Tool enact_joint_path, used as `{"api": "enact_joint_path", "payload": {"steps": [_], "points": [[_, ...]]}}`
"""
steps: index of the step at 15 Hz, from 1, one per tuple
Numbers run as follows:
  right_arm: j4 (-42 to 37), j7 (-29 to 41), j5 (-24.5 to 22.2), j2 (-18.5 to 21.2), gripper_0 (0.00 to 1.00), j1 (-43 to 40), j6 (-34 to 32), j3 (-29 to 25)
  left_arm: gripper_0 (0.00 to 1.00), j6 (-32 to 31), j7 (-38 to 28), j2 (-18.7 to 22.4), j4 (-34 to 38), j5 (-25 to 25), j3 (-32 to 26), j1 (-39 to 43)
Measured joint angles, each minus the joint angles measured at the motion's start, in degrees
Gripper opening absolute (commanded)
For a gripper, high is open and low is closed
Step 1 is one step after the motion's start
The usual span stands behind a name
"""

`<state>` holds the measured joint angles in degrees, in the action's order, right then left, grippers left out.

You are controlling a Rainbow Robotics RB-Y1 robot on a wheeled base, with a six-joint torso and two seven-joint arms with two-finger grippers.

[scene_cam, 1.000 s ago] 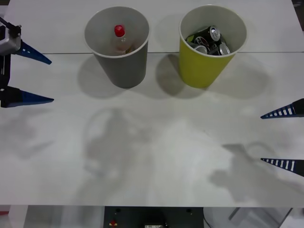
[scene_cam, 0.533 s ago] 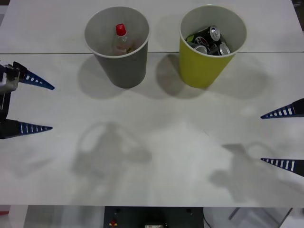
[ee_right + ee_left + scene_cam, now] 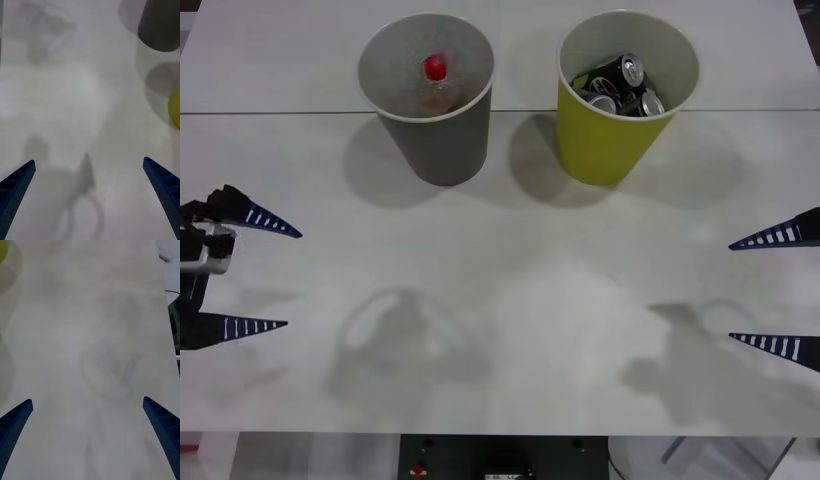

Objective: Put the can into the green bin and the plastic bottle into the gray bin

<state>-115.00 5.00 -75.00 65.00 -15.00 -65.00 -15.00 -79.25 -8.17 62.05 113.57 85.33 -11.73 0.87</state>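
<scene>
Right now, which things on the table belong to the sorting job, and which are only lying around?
Part of the job:
- gray bin, holding the plastic bottle
- green bin, holding the dark cans
- left gripper, open, at the table's left edge
- right gripper, open, at the right edge

Just lying about:
- white table, which carries the bins

I see a big white table [image 3: 510, 300] with soft gray shadows on it and a thin seam [image 3: 740, 110] across the back.

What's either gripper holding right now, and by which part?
Nothing. The left gripper and the right gripper are both open and empty over the table. The plastic bottle sits in the gray bin.
</scene>
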Motion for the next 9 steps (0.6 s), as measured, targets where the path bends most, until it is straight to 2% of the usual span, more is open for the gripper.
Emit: {"api": "enact_joint_path", "payload": {"steps": [3,9], "points": [[0.0,0.0,0.0,0.0,1.0,0.0,0.0,0.0,1.0,1.69,3.18,0.0,0.89,0.62,-0.05,3.08],[0.0,0.0,0.0,0.0,1.0,0.0,0.0,0.0,1.0,2.69,4.37,-0.26,1.69,1.34,-0.43,5.55]]}}
